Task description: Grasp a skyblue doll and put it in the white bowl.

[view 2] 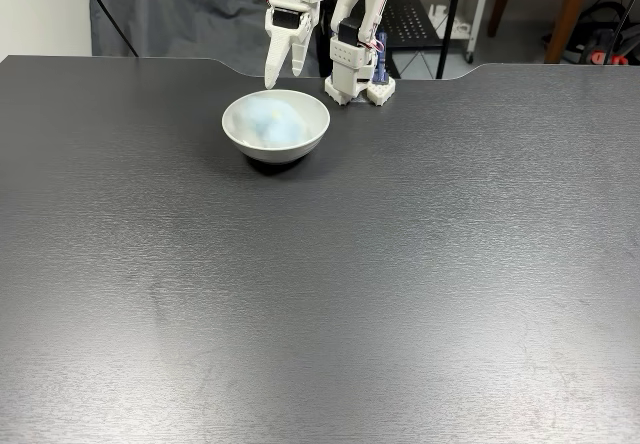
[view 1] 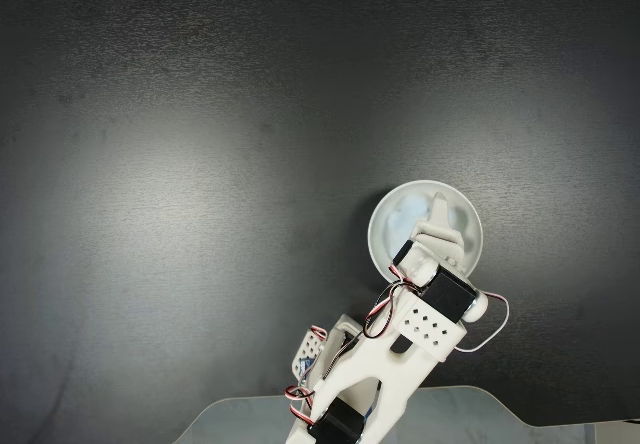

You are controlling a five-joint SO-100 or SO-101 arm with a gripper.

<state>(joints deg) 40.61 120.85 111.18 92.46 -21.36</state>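
Doll: the skyblue doll (view 2: 272,122) sits down inside the white bowl (view 2: 312,131), directly beneath the pincer (view 2: 283,72); from above it is a pale blue patch (view 1: 405,214) inside the bowl's rim (view 1: 378,226).
Pincer: it hangs just above the bowl's far rim in the front fixed view, fingers pointing down, holding nothing; the tips are spread apart, but I cannot tell whether they are fully open.
Progress: I'd judge the placing done, since the doll rests in the bowl and nothing grips it.
Left to do: probably only lifting the arm away.
Edges: the bowl's rim lies right below the fingertips, so a sideways swing could clip it; straight up looks safest.
Behind the pincer: the arm's base (view 2: 358,86) stands near the table's (view 2: 400,284) back edge, close by.
Open room: in front of the pincer, and to both sides, the dark tabletop is wide and bare.
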